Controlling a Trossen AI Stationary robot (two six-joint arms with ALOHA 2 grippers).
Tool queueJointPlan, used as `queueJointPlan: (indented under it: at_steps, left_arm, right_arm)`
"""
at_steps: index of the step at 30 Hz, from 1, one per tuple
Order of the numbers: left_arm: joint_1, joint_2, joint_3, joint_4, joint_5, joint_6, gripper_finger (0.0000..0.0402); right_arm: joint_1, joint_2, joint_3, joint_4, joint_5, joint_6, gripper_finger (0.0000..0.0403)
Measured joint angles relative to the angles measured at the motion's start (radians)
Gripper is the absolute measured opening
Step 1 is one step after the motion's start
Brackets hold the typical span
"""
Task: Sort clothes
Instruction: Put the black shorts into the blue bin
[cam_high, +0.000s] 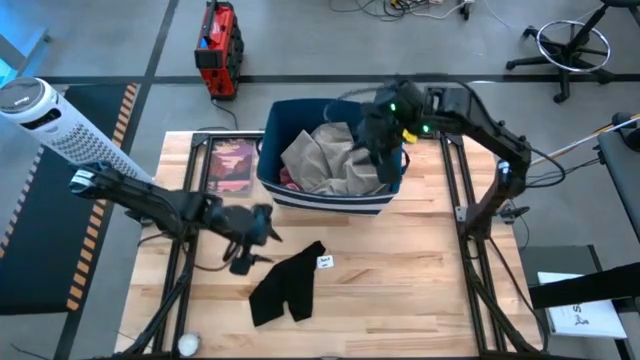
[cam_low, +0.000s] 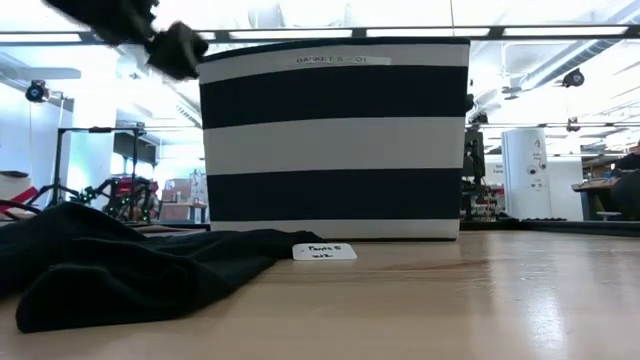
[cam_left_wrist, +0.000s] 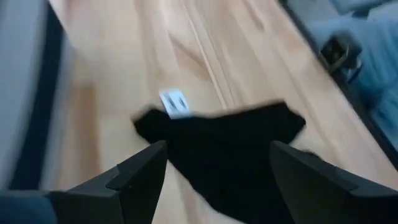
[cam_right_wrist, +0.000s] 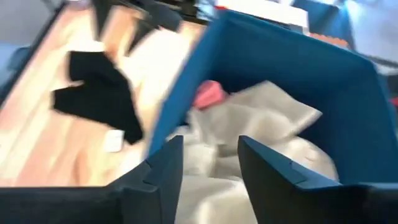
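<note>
A black garment (cam_high: 288, 287) lies crumpled flat on the wooden table near its front edge, with a small white tag (cam_high: 325, 262) by its far end. It also shows in the low view (cam_low: 120, 262). My left gripper (cam_high: 255, 235) hovers open just left of and above it, and the garment shows beyond the fingers in the left wrist view (cam_left_wrist: 230, 155). My right gripper (cam_high: 385, 130) hangs mostly closed over the right side of the navy striped bin (cam_high: 330, 200). Below it a khaki-beige garment (cam_right_wrist: 261, 124) and a bit of pink cloth (cam_right_wrist: 208, 94) lie in the bin.
A flat dark book with pink print (cam_high: 232, 165) lies on the table left of the bin. The bin stands at the far middle of the table and fills the centre of the low view (cam_low: 335, 140). Bare wood lies to the right of the black garment.
</note>
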Motion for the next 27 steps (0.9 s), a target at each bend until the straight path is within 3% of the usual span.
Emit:
queueJointPlan:
  at_steps: [6,13,17,22,27]
  left_arm:
    - [-0.087,0.086,-0.106,0.117,-0.006,-0.162,0.0272]
    - [-0.109,0.174,-0.196,0.200,-0.007,-0.349,0.0272]
    - [-0.109,0.234,-0.201,0.213,-0.036,-0.399,0.0272]
    - [-0.109,0.334,-0.172,0.215,-0.090,-0.435,0.0272]
    - [-0.106,0.442,-0.133,0.208,-0.145,-0.436,0.0267]
  right_arm:
    - [0.109,-0.095,-0.178,0.068,-0.006,0.031,0.0124]
    - [0.196,-0.260,-0.505,0.238,-0.003,0.158,0.0163]
    - [0.253,-0.362,-0.697,0.356,0.020,0.254,0.0193]
    - [0.335,-0.473,-0.901,0.478,0.144,0.341,0.0224]
    - [0.397,-0.544,-1.048,0.619,0.195,0.403,0.0235]
